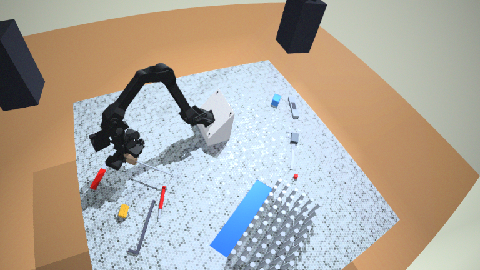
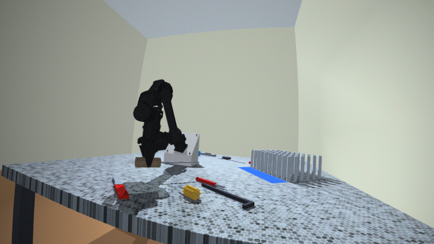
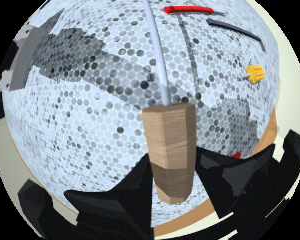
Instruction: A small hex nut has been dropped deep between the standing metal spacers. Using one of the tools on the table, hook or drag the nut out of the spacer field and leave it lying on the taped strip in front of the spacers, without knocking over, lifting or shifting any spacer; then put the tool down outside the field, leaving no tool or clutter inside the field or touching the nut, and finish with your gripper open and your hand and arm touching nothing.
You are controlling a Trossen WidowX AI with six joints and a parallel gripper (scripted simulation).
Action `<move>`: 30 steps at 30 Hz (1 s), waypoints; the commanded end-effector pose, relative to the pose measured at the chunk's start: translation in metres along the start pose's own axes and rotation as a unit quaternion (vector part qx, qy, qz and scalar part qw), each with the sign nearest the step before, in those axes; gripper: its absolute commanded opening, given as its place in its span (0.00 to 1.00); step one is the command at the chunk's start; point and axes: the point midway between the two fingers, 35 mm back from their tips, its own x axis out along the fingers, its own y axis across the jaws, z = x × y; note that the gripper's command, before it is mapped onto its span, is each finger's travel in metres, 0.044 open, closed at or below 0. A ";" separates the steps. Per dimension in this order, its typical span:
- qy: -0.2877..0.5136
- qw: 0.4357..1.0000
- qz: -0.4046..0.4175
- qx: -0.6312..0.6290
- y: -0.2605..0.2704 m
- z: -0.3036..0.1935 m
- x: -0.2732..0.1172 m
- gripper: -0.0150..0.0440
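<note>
My gripper [image 1: 125,156] [image 2: 148,164] [image 3: 170,154] is shut on the wooden handle [image 1: 131,159] [image 2: 140,162] [image 3: 170,127] of a long thin-shafted tool. The tool is held above the table; its grey shaft [image 1: 154,168] [image 3: 158,55] points away from the fingers. Whether its tip is hooked cannot be made out. The standing metal spacers [image 1: 267,235] [image 2: 289,168] form a dense field at the lower right in the top view. The blue taped strip [image 1: 240,217] [image 2: 262,174] lies along their near side, with no nut visible on it. The hex nut is not visible among the spacers.
A dark L-shaped bar [image 1: 145,226] [image 2: 224,193], a red screwdriver [image 1: 162,198] [image 2: 205,181], a yellow-handled tool [image 1: 123,210] [image 2: 191,192] and a red-handled tool [image 1: 97,178] [image 2: 121,191] lie near the gripper. A pale wedge-shaped block [image 1: 226,129] stands by the arm's base.
</note>
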 end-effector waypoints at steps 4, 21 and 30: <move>-0.002 1.000 0.000 0.002 -0.001 0.001 0.012 0.25; 0.000 1.000 0.000 0.000 -0.001 0.001 0.039 0.25; 0.001 1.000 0.001 0.001 0.000 0.002 0.054 0.25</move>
